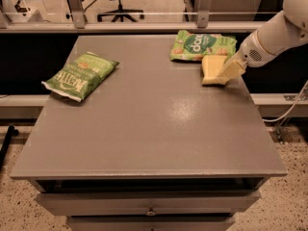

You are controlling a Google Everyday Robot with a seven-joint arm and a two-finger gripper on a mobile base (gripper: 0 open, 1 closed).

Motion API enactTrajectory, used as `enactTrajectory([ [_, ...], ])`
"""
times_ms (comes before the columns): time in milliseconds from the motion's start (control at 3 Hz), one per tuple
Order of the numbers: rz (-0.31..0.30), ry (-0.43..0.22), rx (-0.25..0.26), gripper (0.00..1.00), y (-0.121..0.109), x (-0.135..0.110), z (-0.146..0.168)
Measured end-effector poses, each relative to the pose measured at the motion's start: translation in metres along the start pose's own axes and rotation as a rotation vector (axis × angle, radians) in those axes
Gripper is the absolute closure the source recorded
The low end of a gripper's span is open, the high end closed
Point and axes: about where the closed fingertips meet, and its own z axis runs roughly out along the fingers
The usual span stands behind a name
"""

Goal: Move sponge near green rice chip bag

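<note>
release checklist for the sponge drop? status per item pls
1. Tool opening around sponge, at the table's far right: ok.
2. Sponge close to green rice chip bag, just in front of its near edge: ok.
3. Sponge lying flat on table: cannot tell; the tool hides its right side.
4. Sponge inside the table's right edge: ok.
5. Kettle bag out of the way, far left: ok.
</note>
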Motion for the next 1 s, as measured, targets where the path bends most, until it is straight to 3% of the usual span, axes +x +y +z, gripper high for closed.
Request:
enactTrajectory([
  [667,0.014,-0.008,0.001,0.13,-0.0113,-0.0031,0.0068],
  [1000,0.013,-0.010,0.002,0.00,-0.0126,-0.0043,0.0065],
])
